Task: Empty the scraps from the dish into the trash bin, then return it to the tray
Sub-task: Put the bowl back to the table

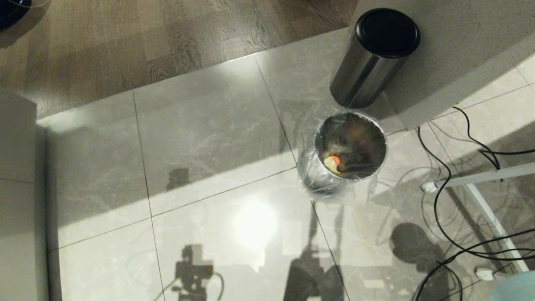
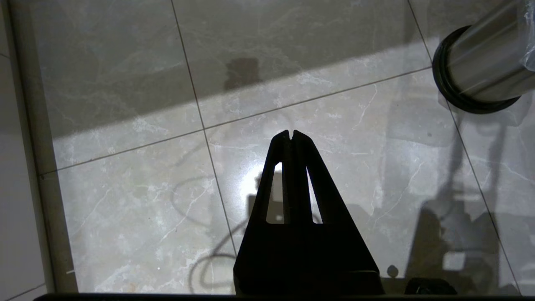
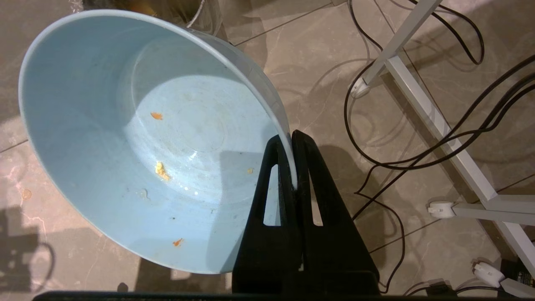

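Right now my right gripper has its jaws pinched tight on the rim of the light-blue bowl, which hangs tilted over the floor with only a few orange crumbs stuck inside. It looks light, stiff and smooth, so I judge that thin rim hold liable to slip. My left gripper hangs closed and empty near the steel trash bin.

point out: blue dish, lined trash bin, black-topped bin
dish (image 3: pixel 125 138): right wrist view, inner floor of the bowl.
trash bin (image 1: pixel 313 177): head view, steel side wall under the clear liner.
black-topped bin (image 1: pixel 388 32): head view, middle of its black top.
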Robot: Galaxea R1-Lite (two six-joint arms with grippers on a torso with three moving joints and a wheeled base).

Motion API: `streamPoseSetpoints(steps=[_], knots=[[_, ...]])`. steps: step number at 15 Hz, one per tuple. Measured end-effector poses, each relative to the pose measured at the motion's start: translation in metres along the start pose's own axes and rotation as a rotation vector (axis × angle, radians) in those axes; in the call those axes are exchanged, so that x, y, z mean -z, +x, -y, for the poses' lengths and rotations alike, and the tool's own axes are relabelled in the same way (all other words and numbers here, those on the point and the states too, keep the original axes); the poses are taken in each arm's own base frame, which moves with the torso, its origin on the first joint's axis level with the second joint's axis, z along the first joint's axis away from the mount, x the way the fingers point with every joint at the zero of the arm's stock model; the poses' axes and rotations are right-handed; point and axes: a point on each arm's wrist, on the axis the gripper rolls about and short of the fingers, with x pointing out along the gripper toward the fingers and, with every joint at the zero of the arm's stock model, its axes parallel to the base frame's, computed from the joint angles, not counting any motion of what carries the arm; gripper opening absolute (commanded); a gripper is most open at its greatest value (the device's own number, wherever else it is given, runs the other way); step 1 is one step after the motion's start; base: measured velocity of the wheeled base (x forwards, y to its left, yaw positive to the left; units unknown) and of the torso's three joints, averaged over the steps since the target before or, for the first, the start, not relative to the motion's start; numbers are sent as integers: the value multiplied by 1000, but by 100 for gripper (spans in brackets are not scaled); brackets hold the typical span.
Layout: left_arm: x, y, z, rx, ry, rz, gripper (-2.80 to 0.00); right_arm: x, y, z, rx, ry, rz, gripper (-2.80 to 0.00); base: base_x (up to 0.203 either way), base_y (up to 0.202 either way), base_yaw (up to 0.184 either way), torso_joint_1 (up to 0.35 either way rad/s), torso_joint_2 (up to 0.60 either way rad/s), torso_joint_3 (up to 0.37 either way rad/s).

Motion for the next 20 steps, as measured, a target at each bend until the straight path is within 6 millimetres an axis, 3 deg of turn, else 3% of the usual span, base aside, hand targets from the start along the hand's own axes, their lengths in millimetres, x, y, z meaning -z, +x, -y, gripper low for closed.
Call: streamPoseSetpoints(steps=[7, 20], knots=[[0, 0, 0, 0, 0, 0, -280, 0, 0, 0, 0, 0, -1, -280, 0, 0, 0, 1, 1, 27], [0, 0, 0, -1, -1, -1, -280, 0, 0, 0, 1, 0, -2, -280, 0, 0, 0, 2, 2, 196]])
